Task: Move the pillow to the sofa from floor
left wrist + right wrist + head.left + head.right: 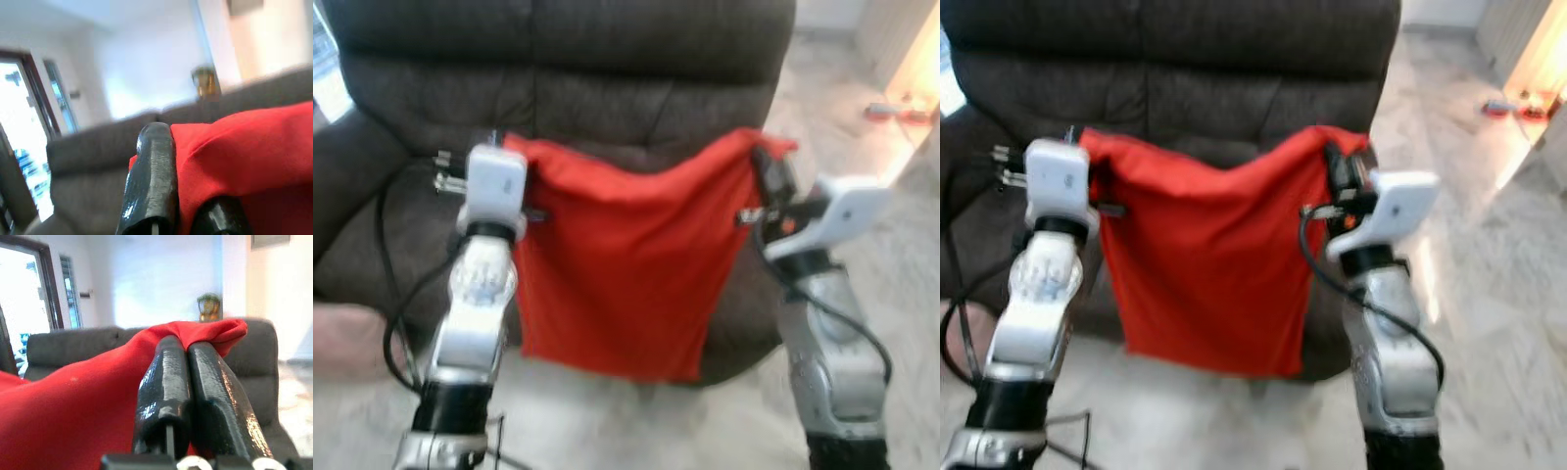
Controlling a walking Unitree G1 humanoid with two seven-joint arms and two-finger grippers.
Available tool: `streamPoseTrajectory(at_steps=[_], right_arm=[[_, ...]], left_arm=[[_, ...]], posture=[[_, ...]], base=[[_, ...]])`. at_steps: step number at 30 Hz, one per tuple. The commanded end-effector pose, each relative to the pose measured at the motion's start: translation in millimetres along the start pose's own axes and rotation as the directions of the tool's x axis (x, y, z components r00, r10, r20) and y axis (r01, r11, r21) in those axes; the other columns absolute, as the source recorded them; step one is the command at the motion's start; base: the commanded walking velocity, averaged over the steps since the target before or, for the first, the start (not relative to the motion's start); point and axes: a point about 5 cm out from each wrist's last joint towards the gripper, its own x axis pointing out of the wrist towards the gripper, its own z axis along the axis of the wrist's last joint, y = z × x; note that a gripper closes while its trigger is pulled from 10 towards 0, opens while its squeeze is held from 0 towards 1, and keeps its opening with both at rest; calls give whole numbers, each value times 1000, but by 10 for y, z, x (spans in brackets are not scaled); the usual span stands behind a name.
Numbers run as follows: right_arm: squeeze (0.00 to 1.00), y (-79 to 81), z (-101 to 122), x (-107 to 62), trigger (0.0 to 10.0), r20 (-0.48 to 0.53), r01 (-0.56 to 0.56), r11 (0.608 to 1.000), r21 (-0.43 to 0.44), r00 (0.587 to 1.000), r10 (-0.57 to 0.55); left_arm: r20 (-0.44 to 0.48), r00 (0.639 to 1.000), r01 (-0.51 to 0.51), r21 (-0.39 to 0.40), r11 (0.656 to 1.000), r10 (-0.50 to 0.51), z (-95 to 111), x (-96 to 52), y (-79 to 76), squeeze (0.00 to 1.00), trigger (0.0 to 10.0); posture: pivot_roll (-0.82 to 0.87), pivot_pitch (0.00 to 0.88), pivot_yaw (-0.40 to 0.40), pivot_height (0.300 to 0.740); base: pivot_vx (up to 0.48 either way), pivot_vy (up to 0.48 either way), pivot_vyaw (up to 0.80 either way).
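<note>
A red pillow (626, 279) hangs flat between my two arms, in front of the dark grey sofa (568, 78). My left gripper (514, 157) is shut on the pillow's top left corner, where red cloth (234, 156) bulges beside the black finger (151, 181). My right gripper (766, 162) is shut on the top right corner; its two fingers (164, 382) press together with the red corner (215, 333) pinched between them. The pillow's top edge sags in the middle and its lower edge hangs level with the front of the sofa seat.
Pale marble floor (862, 225) spreads to the right of the sofa. Small reddish items (891, 110) lie on the floor at the far right. A bright window (24, 303) and a small gold pot (209, 308) stand behind the sofa. Black cables (396, 323) loop beside my left arm.
</note>
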Motion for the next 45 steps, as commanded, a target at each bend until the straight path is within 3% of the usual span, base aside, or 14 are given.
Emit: streamPoseTrajectory(at_steps=[1, 9, 18, 32, 45], right_arm=[[0, 131, 269, 66, 10000, 125, -55, 998, 9, 991, 53], [0, 175, 335, 90, 10000, 143, -73, 997, 24, 987, 69], [0, 204, 266, 80, 10000, 105, -95, 995, 38, 990, 90], [0, 265, 355, 113, 10000, 137, -132, 990, 42, 983, 125], [0, 443, 303, 77, 10000, 102, -240, 967, 83, 968, 231]], left_arm=[[77, 996, -57, 20, 998, 55, 179, 54, 149, 0, 10000], [98, 993, -65, 13, 998, 63, 279, 85, 165, 0, 10000], [79, 995, -62, 10, 998, 61, 272, 70, 146, 0, 10000], [83, 994, -65, 5, 998, 65, 294, 80, 140, 0, 10000], [83, 994, -66, 12, 998, 65, 292, 73, 146, 0, 10000]], posture=[[81, 37, -21, 740], [78, 34, -24, 740], [82, 30, -29, 740], [78, 24, -33, 740], [78, 31, -35, 740]], base=[[304, 0, 0], [309, 0, 0], [328, 0, 0], [335, 0, 0], [342, 0, 0]])
